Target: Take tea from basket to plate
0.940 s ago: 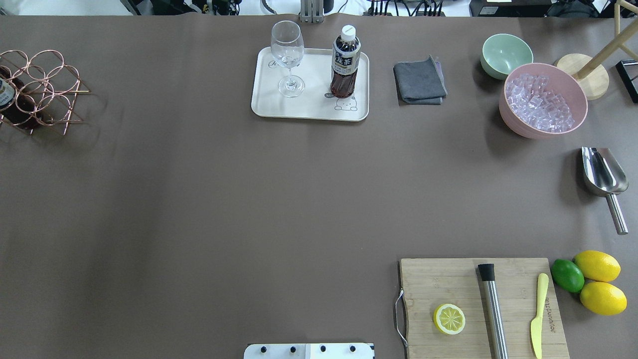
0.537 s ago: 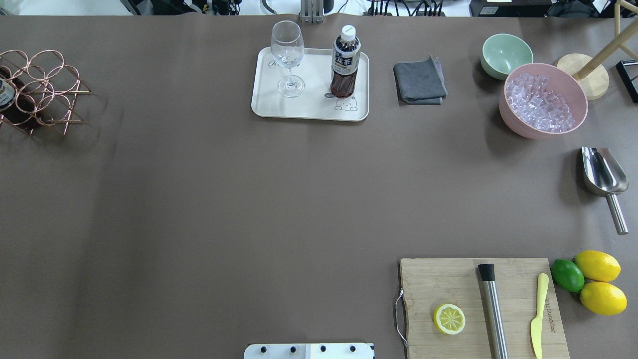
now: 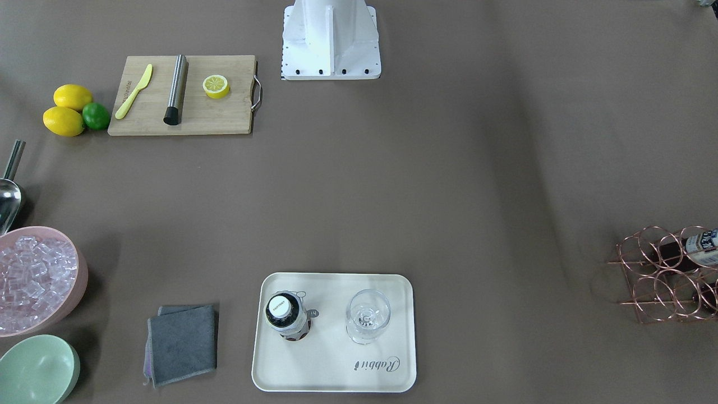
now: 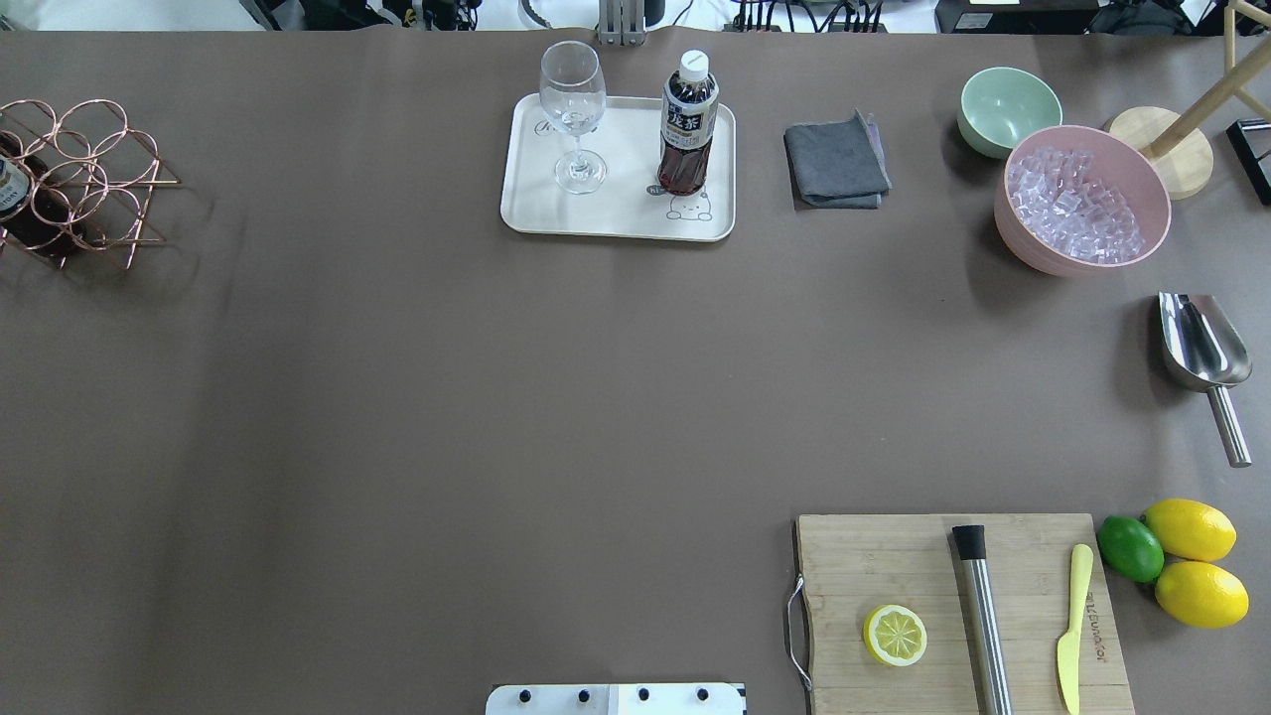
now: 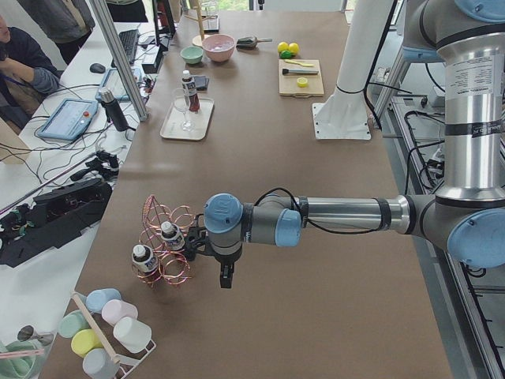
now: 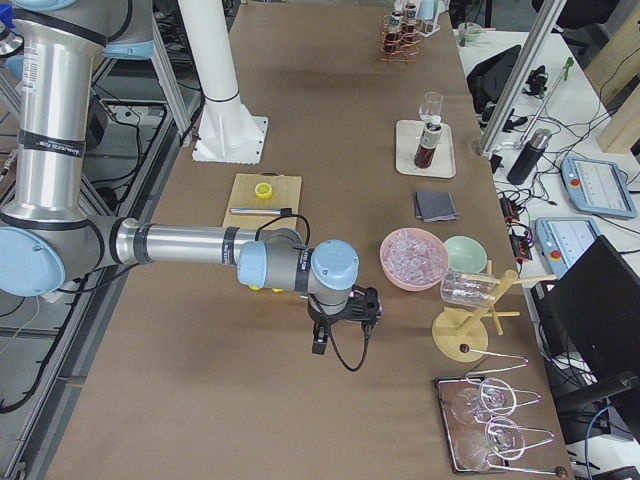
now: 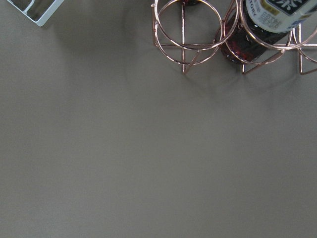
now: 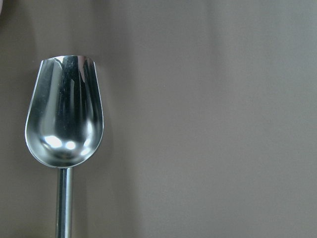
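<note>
One tea bottle (image 4: pixel 688 124) stands upright on the cream plate (image 4: pixel 616 216), next to a wine glass (image 4: pixel 574 119); it also shows from the front (image 3: pixel 286 314). The copper wire basket (image 4: pixel 91 179) sits at the table's far left edge with two more tea bottles (image 5: pixel 168 235) standing in its rings. My left gripper (image 5: pixel 224 272) hangs beside the basket, apart from it; only the exterior left view shows it, and it is open. Its wrist view shows the basket (image 7: pixel 188 29) and a bottle (image 7: pixel 277 12). My right gripper (image 6: pixel 322 335) hovers over a steel scoop (image 8: pixel 64 114); it is open.
A grey cloth (image 4: pixel 837 161), a mint bowl (image 4: pixel 1008 107) and a pink bowl of ice (image 4: pixel 1082 199) lie right of the plate. A cutting board (image 4: pixel 894 556) with a lemon half, muddler and knife sits front right, beside lemons and a lime (image 4: pixel 1130 548).
</note>
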